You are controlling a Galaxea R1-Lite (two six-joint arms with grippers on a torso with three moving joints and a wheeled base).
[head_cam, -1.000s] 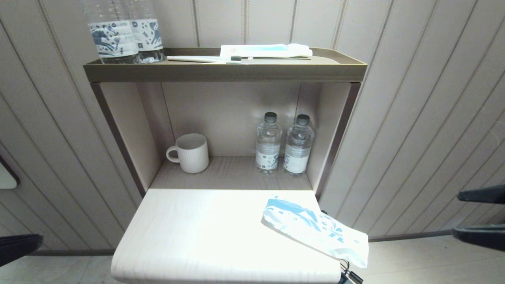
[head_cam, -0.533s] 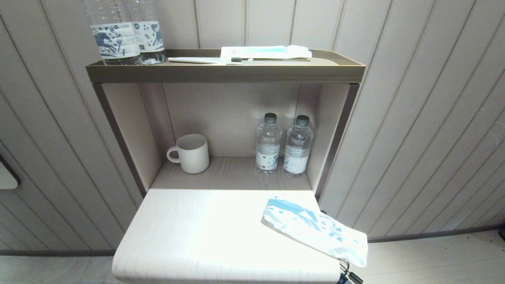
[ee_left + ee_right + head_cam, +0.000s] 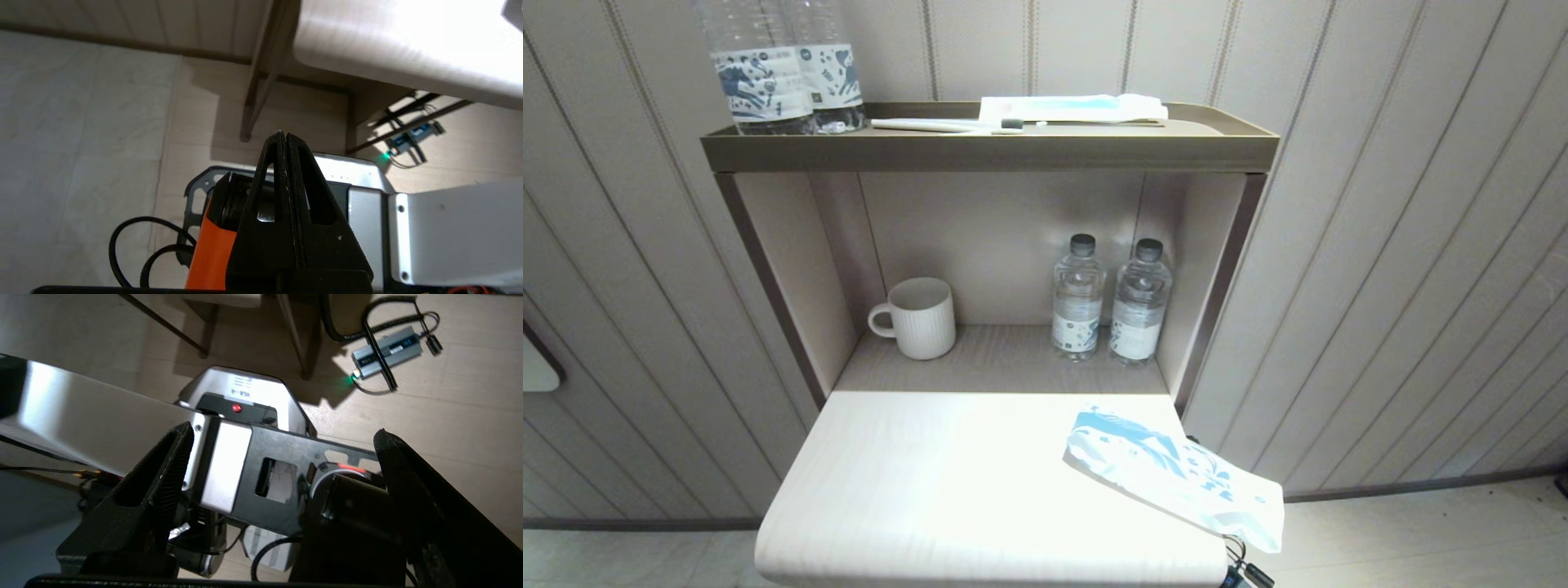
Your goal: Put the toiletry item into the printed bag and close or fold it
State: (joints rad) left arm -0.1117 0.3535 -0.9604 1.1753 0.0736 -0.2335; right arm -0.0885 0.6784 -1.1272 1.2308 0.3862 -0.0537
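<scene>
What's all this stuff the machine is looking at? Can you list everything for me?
Slim pale grey-white toothbrush with dark bristle head: one, lying on the brown top shelf.
Flat white packet with light-blue stripe: one, top shelf, behind the toothbrush.
Large clear water bottles with blue-printed labels: two, top shelf, left end.
White ribbed mug: one, lower shelf, left.
Small clear water bottles with dark caps: two, lower shelf, right.
White translucent plastic pouch printed in blue: one, on the pale table, overhanging its right edge.
Left pincer: black, shut, low beside the table, above the floor.
Right pincer: black, open, empty, above the robot's base.
</scene>
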